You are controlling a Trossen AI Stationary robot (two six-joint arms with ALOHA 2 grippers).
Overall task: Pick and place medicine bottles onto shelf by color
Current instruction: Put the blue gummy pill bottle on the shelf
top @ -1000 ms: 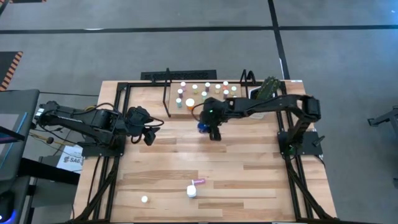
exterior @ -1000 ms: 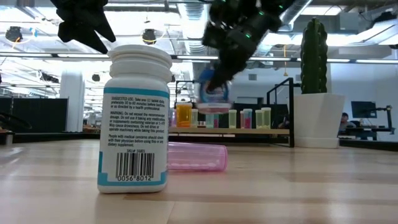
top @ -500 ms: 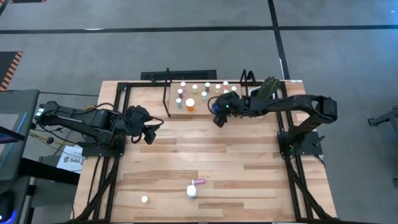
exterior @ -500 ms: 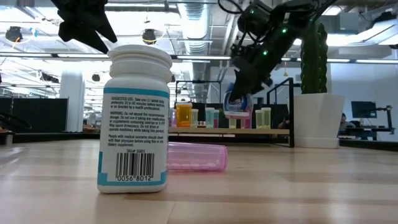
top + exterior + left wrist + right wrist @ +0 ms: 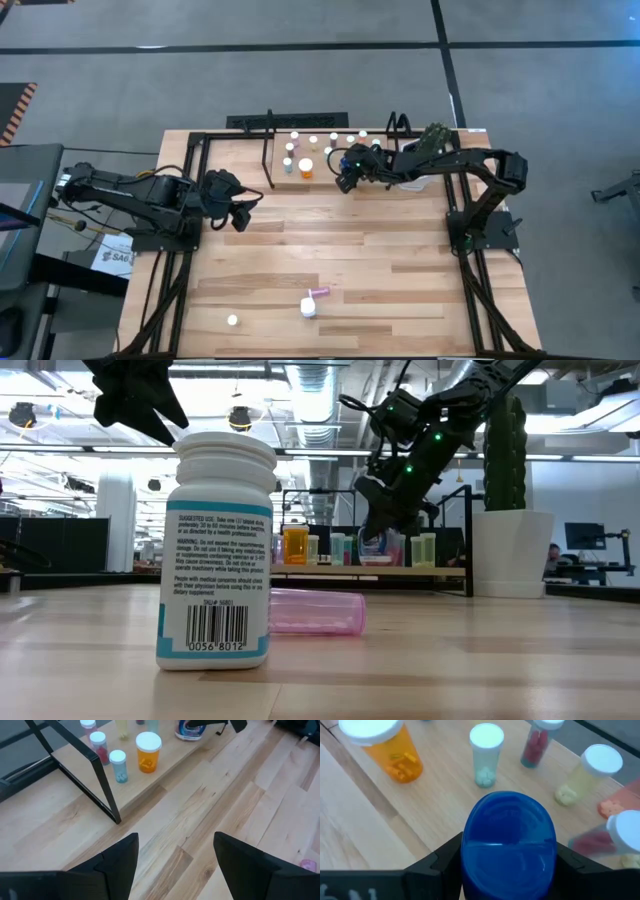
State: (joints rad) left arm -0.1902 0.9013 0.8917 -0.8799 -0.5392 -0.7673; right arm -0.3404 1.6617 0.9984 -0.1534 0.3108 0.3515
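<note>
Table [image 5: 330, 250]: big plank top, both arms over it. Shelf [image 5: 165, 767] sits at the far edge, directly under the right gripper [image 5: 507, 865].

Right gripper: over the shelf's front part, fingers pinching the blue bottle [image 5: 509, 845] from both sides, cap facing the wrist camera. In the left wrist view the bottle's base looks at or just above the board; contact can't be confirmed.

Ahead of the right gripper on the shelf: orange bottle [image 5: 385, 750] off to 1 side, teal vial [image 5: 485, 755] straight ahead, red-pill vial [image 5: 537, 742] and yellow-green vial [image 5: 582, 775] beyond, 1 more white-capped vial [image 5: 610, 837] near the other finger.

Left gripper [image 5: 175, 865]: fingers spread, nothing between them, hovering over bare table well short of the shelf. Waiting.

Still on the table, well behind both grippers at the near edge: white bottle [image 5: 220, 550] upright, pink vial [image 5: 315, 612] lying just beside it, 1 small white-capped item [image 5: 232, 320] farther off.

Judged step: placing the blue bottle. To do it well: lower straight until the base is flat on the board, keep it upright, watch the white-capped vial near the finger, open only as far as needed, then lift clear vertically. Risk: a sideways exit clips neighbours.
</note>
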